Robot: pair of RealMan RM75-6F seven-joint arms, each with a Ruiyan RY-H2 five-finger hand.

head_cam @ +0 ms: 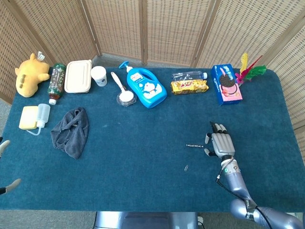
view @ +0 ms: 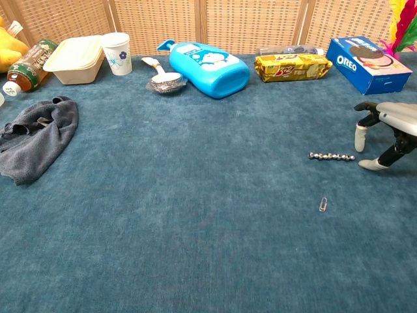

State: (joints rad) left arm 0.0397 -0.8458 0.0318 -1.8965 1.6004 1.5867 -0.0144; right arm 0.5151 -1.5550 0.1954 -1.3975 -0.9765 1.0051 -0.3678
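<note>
My right hand (head_cam: 220, 142) (view: 389, 134) hovers palm-down over the blue table at the right, fingers apart and holding nothing. Its fingertips (view: 360, 137) stand just right of a short chain of metal beads (head_cam: 194, 145) (view: 331, 156), apart from it. A small paper clip (head_cam: 186, 167) (view: 323, 204) lies nearer the front edge. Only two fingertips (head_cam: 10, 183) of my left hand (head_cam: 5, 164) show at the far left edge, spread apart over the table's front corner with nothing seen in them.
Along the back: yellow plush (head_cam: 28, 74), tea bottle (head_cam: 56, 81), lidded box (head_cam: 78, 75), paper cup (head_cam: 99, 75), scouring brush, blue detergent bottle (head_cam: 145, 87), yellow snack pack (head_cam: 189, 86), Oreo box (head_cam: 226, 84), feather shuttlecock (head_cam: 250, 71). Squeeze bottle (head_cam: 40, 117), sponge (head_cam: 27, 117) and grey cloth (head_cam: 71, 131) lie left.
</note>
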